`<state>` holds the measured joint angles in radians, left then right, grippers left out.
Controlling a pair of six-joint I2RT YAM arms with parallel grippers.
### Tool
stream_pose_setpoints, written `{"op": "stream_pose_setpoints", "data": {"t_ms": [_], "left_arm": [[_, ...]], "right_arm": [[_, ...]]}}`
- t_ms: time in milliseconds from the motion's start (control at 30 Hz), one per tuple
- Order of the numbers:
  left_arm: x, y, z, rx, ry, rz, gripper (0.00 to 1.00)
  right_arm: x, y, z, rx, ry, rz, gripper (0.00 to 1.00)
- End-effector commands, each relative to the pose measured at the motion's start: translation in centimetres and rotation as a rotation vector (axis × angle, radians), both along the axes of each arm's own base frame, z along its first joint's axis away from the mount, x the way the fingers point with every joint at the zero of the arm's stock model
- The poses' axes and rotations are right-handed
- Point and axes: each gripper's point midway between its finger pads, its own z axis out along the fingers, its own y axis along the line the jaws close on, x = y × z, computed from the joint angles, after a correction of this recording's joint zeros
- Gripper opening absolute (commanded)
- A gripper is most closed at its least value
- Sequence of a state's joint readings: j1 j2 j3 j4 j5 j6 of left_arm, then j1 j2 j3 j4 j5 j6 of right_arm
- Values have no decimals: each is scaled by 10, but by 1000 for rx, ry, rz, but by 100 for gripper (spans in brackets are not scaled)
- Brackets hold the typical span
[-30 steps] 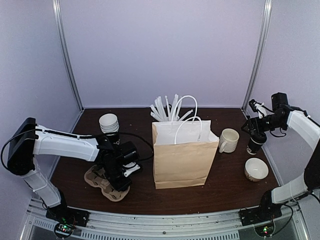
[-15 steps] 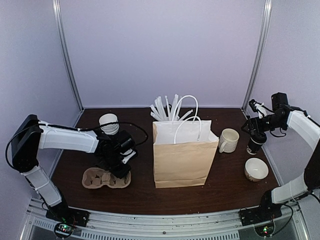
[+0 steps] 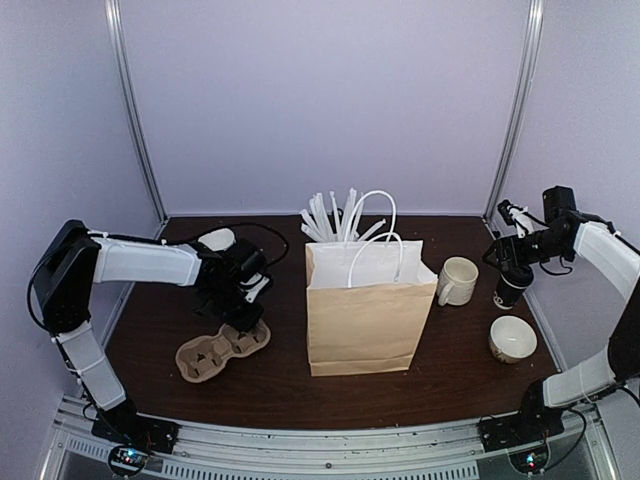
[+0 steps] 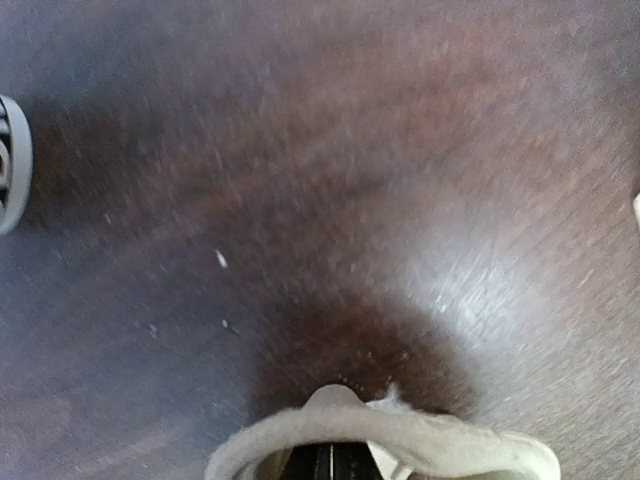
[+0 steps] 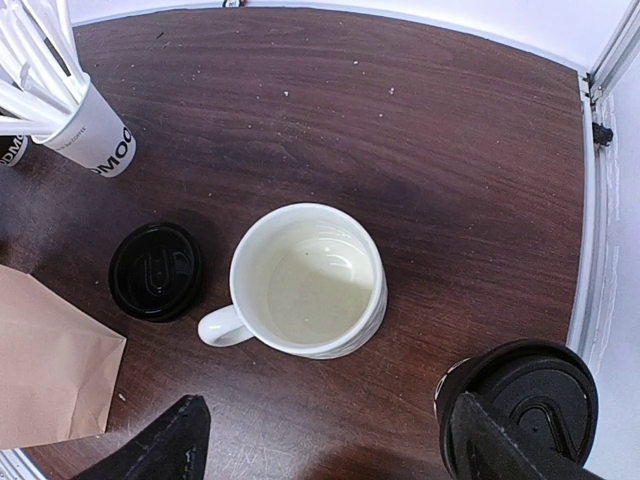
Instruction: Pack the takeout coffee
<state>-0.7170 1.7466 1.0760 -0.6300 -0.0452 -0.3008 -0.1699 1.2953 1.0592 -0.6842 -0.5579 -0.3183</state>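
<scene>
Dark wood worktop (image 3: pixel 455 385) takes up most of the scene. Smack in the middle stands the brown paper bag (image 3: pixel 358 320), upright, mouth open, white handles up. The top view doesn't show the bottom of it, so I can't swear it's empty.

The left arm (image 3: pixel 140 262) reaches across to the pulp cup carrier (image 3: pixel 215 352), which lies left of the bag near its front corner. The left jaws are together and look pinched on the carrier's pale rim (image 4: pixel 400 435), which sits right at the tips in the wrist view. Both sockets look empty.

The right arm (image 3: pixel 610 250) hangs over the far right side. The right jaws are wide apart, clamped on nothing.

Smaller stuff: a cream mug (image 5: pixel 308 280) and a bowl (image 3: pixel 512 338) sit right of the bag, and a cup of white sticks (image 3: pixel 330 215) stands behind it.

The takeout coffee (image 3: pixel 512 287) has its lid on and stands on the worktop at the far right, past the mug and well apart from the bag. From the right wrist it (image 5: pixel 530 395) sits by the right-hand finger, not between the two. A loose black lid (image 5: pixel 155 271) lies flat beside the mug.

So my read is we're barely started. The cup isn't grabbed yet, and seating it in the carrier and bagging it are both left.
</scene>
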Motion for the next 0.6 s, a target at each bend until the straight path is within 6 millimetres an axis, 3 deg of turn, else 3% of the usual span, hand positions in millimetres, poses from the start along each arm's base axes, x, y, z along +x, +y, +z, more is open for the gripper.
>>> {"op": "stream_pose_setpoints", "data": {"t_ms": [0, 100, 200, 300, 400, 500, 567], "left_arm": [[4, -26, 33, -124, -20, -62, 0], [-10, -30, 59, -161, -30, -94, 11], [-24, -14, 83, -140, -69, -91, 34], [-40, 9, 93, -98, -71, -74, 62], [-55, 28, 90, -40, -53, -115, 67], [-79, 19, 91, -131, -9, -245, 69], [-83, 25, 89, -113, -31, -290, 68]], "right_arm": [[-2, 0, 4, -1, -20, 6, 87], [-2, -1, 4, -3, -19, 4, 88], [-2, -1, 3, -1, -16, 5, 87], [-1, 0, 2, 2, -12, 10, 87], [0, 0, 1, 4, -9, 13, 87], [0, 2, 0, 9, -5, 18, 87], [0, 2, 0, 12, -5, 20, 87]]}}
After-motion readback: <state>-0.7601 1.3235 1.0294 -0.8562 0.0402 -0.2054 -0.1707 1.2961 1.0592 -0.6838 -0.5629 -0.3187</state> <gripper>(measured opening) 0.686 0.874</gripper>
